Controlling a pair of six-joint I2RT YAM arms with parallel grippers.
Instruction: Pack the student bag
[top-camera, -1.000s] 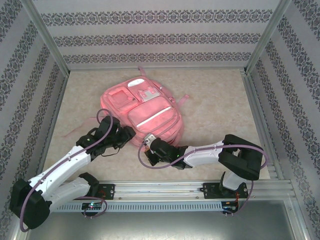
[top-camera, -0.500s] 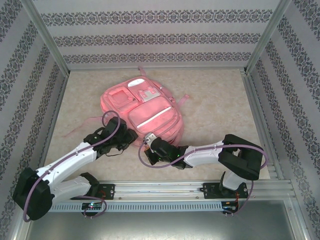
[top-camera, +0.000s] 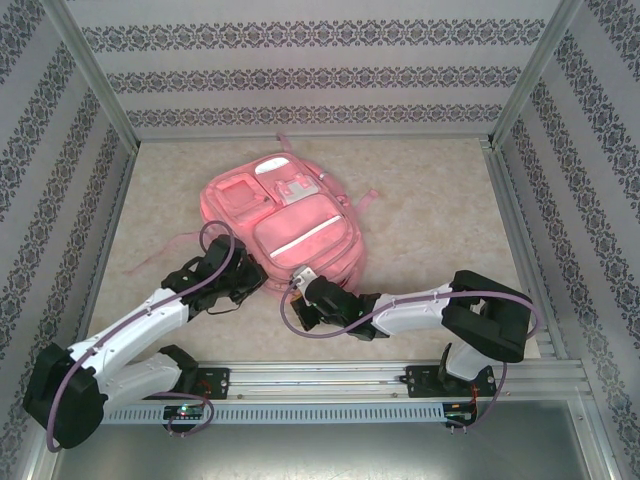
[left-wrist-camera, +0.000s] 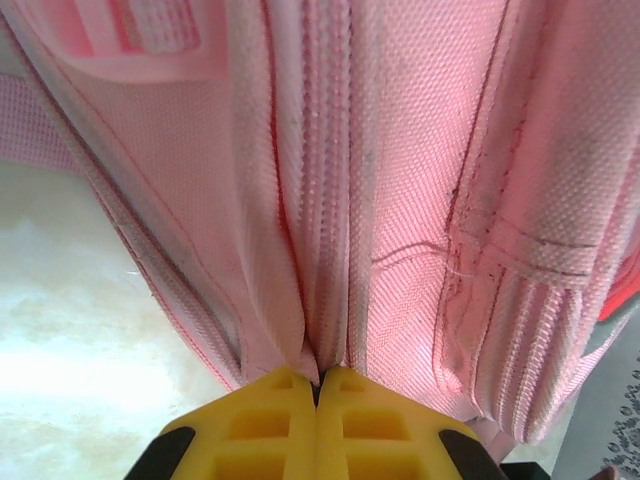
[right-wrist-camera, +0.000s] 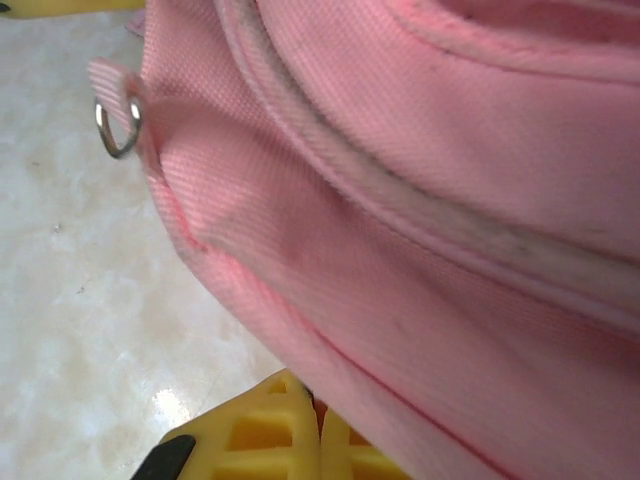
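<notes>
The student bag (top-camera: 290, 225) is soft, limp, likely light. Seams suit gripping: the left end effector (left-wrist-camera: 318, 385) pinches a seam fold, the right end effector (right-wrist-camera: 320, 425) is pressed together.

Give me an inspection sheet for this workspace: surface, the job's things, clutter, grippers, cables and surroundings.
Surface: pale marbled table, no spills seen.
Job's things: pink bag lies flat mid-table, front pockets up, straps trailing to both sides.
Clutter: nothing seen.
Grippers: left gripper shut, pinching a fold at the bag's near edge; right gripper shut on the bag's edge beside it.
Cables: purple cables loop loosely along both arms, close to the bag.
Surroundings: patterned walls on three sides, metal frame at the corners.
</notes>
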